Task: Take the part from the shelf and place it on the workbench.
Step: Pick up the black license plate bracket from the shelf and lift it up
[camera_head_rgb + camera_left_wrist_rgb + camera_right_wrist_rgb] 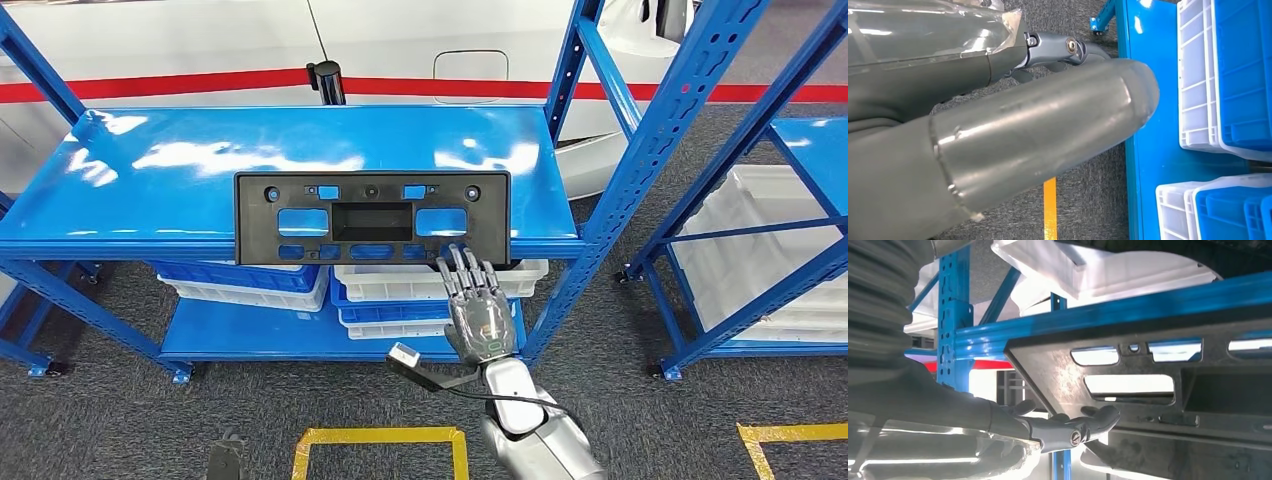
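Part: I saw the black plastic part (372,218) standing upright on the shelf (160,170), at its front edge and right of the middle, with its lower long side at the lip.

Right hand: my right hand (478,310) was raised to the part's lower right corner, fingers spread and extended, their tips at or in front of the lower edge. In the right wrist view the fingers (1098,420) sat in front of the part's face, touching it or nearly so; I judged nothing was gripped.

Left hand: the left wrist view gave me a grey forearm shell and the low shelf board with blue and white bins (1228,75); I could not tell how those fingers stood.

Handling: it read to me as a thin, stiff moulded panel with cut-out windows, probably light but long, so likely to tip if held at one corner. The surface looked smooth and maybe slippery.

Where to hold: I judged the top edge best, thumb on one face, fingers on the other, nearer the middle.
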Available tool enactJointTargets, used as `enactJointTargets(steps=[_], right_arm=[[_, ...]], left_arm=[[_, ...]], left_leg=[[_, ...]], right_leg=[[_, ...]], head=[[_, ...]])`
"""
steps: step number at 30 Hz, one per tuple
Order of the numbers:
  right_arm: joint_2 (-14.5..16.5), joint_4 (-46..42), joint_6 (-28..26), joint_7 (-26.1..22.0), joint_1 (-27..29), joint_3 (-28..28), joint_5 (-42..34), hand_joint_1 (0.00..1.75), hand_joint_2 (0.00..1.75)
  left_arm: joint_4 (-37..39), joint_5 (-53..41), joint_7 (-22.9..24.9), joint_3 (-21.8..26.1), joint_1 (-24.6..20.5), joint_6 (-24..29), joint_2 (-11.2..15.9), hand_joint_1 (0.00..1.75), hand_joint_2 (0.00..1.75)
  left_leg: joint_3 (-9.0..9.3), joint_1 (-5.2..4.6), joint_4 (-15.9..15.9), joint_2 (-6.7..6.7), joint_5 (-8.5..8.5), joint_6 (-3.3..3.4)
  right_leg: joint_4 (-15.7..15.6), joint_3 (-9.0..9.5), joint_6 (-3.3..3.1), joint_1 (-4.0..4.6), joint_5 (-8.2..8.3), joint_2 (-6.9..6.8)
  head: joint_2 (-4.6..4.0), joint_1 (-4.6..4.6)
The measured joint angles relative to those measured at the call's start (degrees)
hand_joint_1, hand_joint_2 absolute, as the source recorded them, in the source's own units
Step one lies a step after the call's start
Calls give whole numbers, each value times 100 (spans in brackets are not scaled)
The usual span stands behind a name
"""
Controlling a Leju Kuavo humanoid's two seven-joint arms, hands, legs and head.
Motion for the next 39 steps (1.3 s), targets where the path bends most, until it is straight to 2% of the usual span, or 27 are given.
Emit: enactJointTargets(steps=[18, 39], right_arm=[[23, 158, 0, 33, -332, -128, -1, 0, 175], [24, 1033, 0, 227, -735, -86, 2, 0, 175]], left_arm=[[29, 1, 0, -23, -15, -15, -5, 0, 0], [29, 14, 0, -29, -41, -27, -20, 0, 0]], left_leg=[[1, 0, 0, 0, 0, 0], [1, 0, 1, 0, 1, 0]], right_leg=[[0, 0, 0, 0, 0, 0], [0, 0, 0, 0, 0, 0]], head=[[0, 1], [0, 0]])
